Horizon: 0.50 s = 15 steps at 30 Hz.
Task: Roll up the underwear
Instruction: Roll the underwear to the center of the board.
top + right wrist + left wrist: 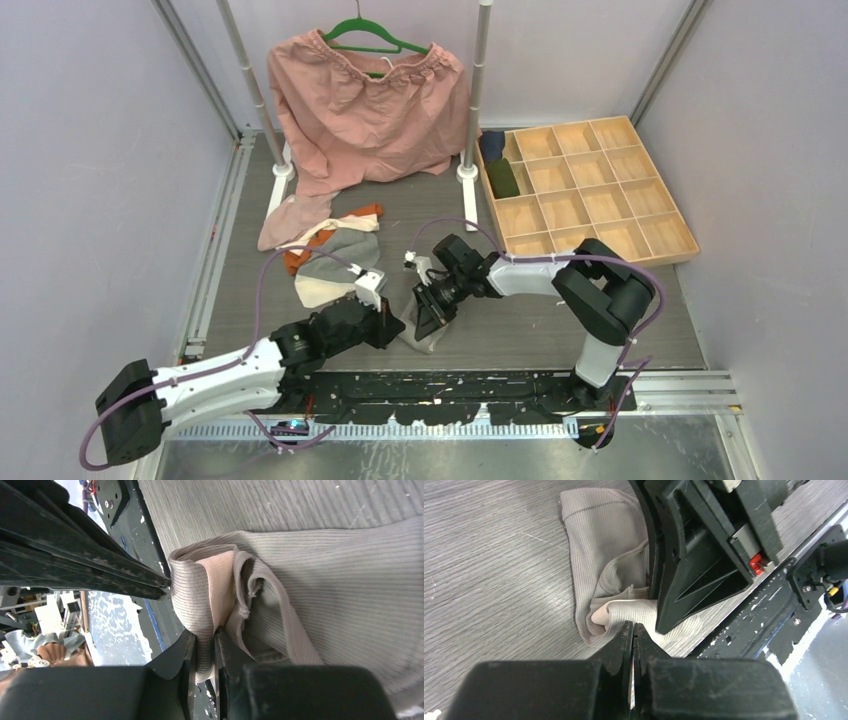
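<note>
The right claw (205,647) is pinching a doubled fold of the grey underwear (350,580), with ribbed cloth running down between its fingers and a paler pink lining showing inside the half-made roll. The left claw (633,630) is pressed together, its tips against the same fold from the other side. Whether it has caught any cloth I cannot tell.

The garment lies near the middle of the near edge of the worktop (484,555), mostly flat beyond the fold.

The main risk is probably that the roll is loose and held only at one end. If the right claw turns or drags without the left pinning the cloth, the fold could spring open or the whole piece could slide. The two claws sit very close together and may knock each other. The black rail along the near edge is just beside the fold, so cloth could be pushed onto it.
</note>
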Each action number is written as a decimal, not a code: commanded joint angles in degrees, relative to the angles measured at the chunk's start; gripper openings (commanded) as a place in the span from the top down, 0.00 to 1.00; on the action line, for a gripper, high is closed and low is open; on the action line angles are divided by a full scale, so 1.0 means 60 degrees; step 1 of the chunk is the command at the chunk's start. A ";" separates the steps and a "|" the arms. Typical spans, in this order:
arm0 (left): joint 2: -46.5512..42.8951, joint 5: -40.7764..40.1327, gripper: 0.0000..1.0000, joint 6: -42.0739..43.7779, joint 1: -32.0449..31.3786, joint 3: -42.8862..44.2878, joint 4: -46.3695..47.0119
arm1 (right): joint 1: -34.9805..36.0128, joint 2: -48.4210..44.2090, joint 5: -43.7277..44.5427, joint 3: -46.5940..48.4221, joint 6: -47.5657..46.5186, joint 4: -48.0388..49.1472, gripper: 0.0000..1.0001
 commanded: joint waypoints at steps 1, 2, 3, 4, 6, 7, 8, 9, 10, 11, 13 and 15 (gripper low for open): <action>0.0859 -0.0123 0.99 0.0244 0.0040 0.0425 0.1265 | -0.0209 0.0135 0.0784 0.0075 -0.0427 -0.0636 0.81; 0.1060 -0.0128 0.99 0.0258 0.0038 0.0471 0.1379 | -0.0220 0.0138 0.0813 0.0119 -0.0448 -0.0722 0.80; 0.1235 -0.0160 0.99 0.0283 0.0045 0.0565 0.1442 | -0.0219 0.0146 0.0839 0.0166 -0.0491 -0.0815 0.79; 0.1383 -0.0208 0.99 0.0305 0.0039 0.0627 0.1436 | -0.0234 0.0138 0.0888 0.0189 -0.0528 -0.0858 0.78; 0.1608 -0.0295 0.99 0.0353 0.0040 0.0700 0.1527 | -0.0250 0.0110 0.0958 0.0193 -0.0565 -0.0902 0.76; 0.1699 -0.0335 0.99 0.0383 0.0044 0.0727 0.1571 | -0.0263 0.0098 0.0985 0.0203 -0.0573 -0.0920 0.75; 0.1782 -0.0382 0.99 0.0405 0.0039 0.0769 0.1578 | -0.0263 0.0095 0.1016 0.0230 -0.0585 -0.0959 0.75; 0.1867 -0.0415 0.99 0.0453 0.0038 0.0799 0.1592 | -0.0281 0.0106 0.1065 0.0274 -0.0635 -0.1017 0.74; 0.1909 -0.0434 0.99 0.0474 0.0042 0.0842 0.1594 | -0.0278 0.0108 0.1134 0.0334 -0.0696 -0.1152 0.74; 0.1960 -0.0436 0.99 0.0505 0.0040 0.0886 0.1607 | -0.0278 0.0136 0.1205 0.0400 -0.0736 -0.1246 0.73; 0.2010 -0.0402 0.99 0.0562 0.0050 0.0973 0.1609 | -0.0286 0.0135 0.1328 0.0492 -0.0776 -0.1364 0.71; 0.2089 -0.0371 0.99 0.0595 0.0041 0.1035 0.1609 | -0.0278 0.0126 0.1416 0.0587 -0.0814 -0.1457 0.69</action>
